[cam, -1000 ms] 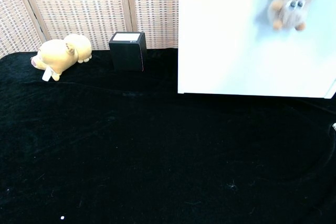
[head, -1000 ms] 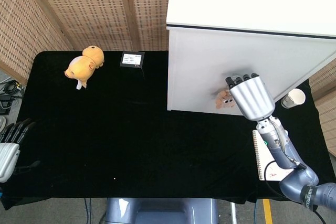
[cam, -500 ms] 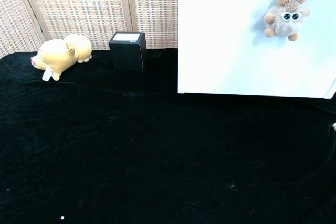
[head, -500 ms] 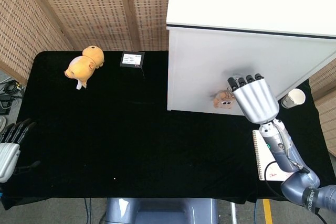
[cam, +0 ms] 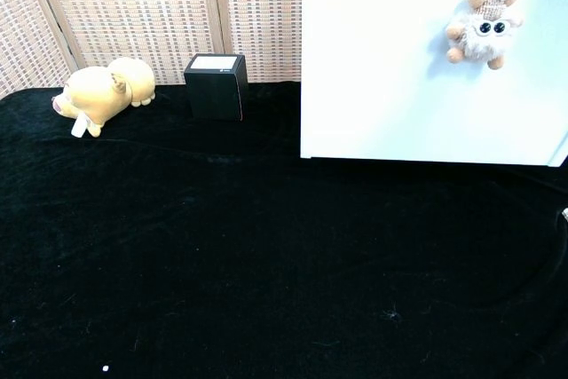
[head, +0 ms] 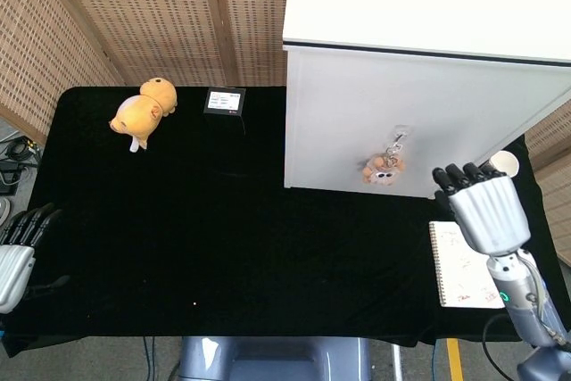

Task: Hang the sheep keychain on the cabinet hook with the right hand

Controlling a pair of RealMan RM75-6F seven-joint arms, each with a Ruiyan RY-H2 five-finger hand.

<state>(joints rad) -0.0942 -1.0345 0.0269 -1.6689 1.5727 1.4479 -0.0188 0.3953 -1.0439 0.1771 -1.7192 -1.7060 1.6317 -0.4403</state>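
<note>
One second ago the right robot hand (head: 482,207) touched the sheep (head: 384,167); now it has withdrawn lower right, empty, fingers loosely apart. Sheep hangs alone on the cabinet (head: 357,113), so the task looks done.

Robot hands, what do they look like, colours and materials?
The right robot hand has a ribbed silver-grey back and black fingers, on a slim grey metal arm with a green spot at the wrist. The left robot hand matches: pale shell, black fingers.

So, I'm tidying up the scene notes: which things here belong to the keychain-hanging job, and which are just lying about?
Job:
fluffy tan sheep keychain, hanging on the cabinet front
white cabinet
right hand, empty

Lying about:
yellow plush pig
small black box
spiral notebook
white paper cup
left hand, idle at the table edge
</note>
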